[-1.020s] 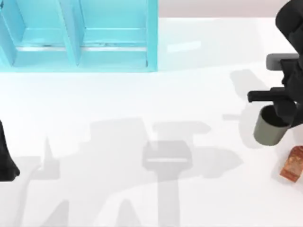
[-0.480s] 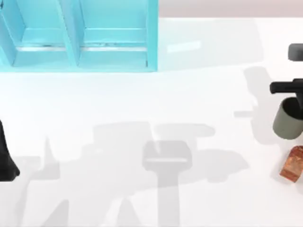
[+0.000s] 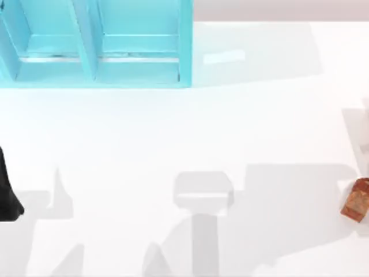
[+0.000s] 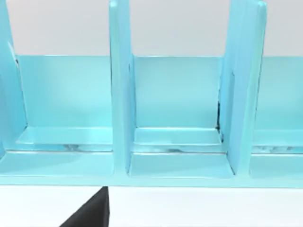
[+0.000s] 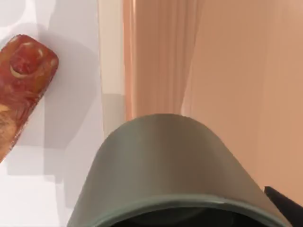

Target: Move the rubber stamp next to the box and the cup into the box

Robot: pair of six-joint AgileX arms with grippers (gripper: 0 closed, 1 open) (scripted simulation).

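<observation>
cup (image 5: 161, 170) and right arm gone from the white table (image 3: 173, 133) since before, right pincer's grip untellable, rubber stamp (image 3: 356, 200) at right edge

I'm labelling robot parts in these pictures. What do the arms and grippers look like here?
Little of them shows. The left arm is a plain matte black shape at the top view's left edge, with no cables or markings visible. The left wrist view shows a black wedge of that arm's gripper. The right wrist view shows a small black tip.

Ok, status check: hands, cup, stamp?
Cup close under right wrist camera, grip unconfirmed. Left arm parked at table's left edge. Rubber stamp lying at right edge, far from box.
</observation>
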